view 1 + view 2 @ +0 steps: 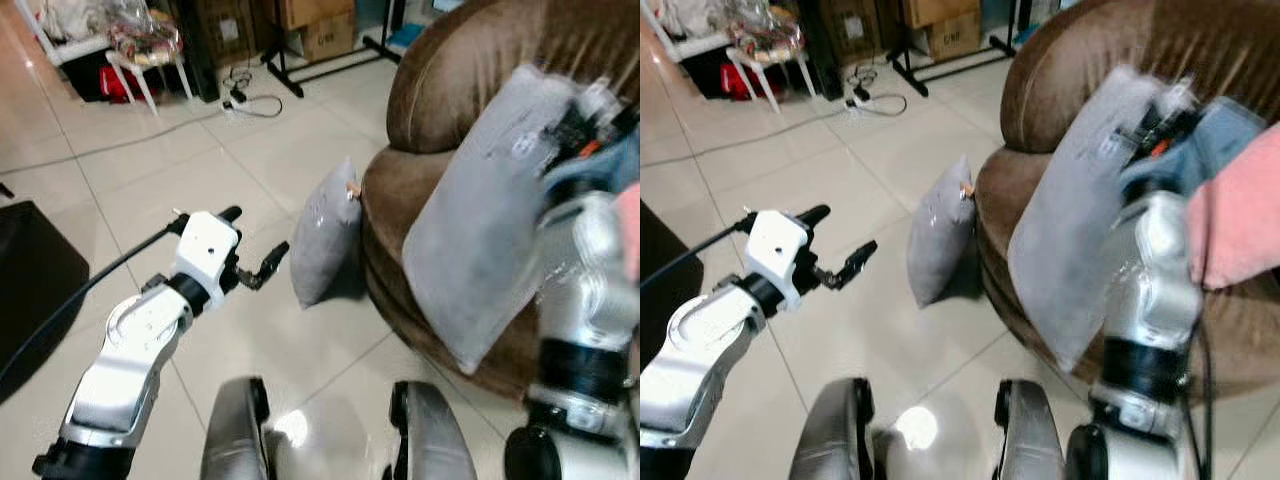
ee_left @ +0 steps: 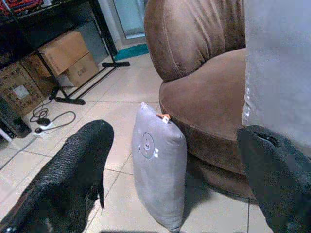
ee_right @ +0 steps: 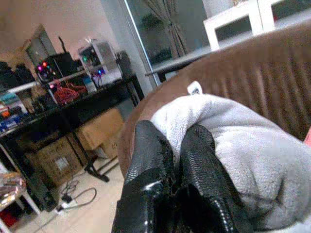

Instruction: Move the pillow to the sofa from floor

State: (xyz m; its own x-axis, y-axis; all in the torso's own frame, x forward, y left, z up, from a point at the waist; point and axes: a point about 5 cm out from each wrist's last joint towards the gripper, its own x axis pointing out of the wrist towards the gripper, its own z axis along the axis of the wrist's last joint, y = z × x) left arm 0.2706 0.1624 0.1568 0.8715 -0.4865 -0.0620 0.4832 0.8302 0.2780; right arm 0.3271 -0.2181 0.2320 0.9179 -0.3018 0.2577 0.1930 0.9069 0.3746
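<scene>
While the right gripper point(image 3: 177, 160) pinches a corner of a grey pillow point(image 1: 485, 220), holding it tilted over the brown sofa point(image 1: 440, 75), the placing step looks underway; next would be lowering and letting go. A second grey pillow point(image 1: 325, 235) stands on the tiled floor point(image 1: 150, 170) against the sofa's base. The left gripper point(image 1: 255, 245) hovers nearby, fingers spread, empty. The sofa's far side is cut off.

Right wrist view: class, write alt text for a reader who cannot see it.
The right gripper's two black fingers pinch a bunched grey pillow against the brown sofa. Behind are dark shelves and cardboard boxes.
</scene>
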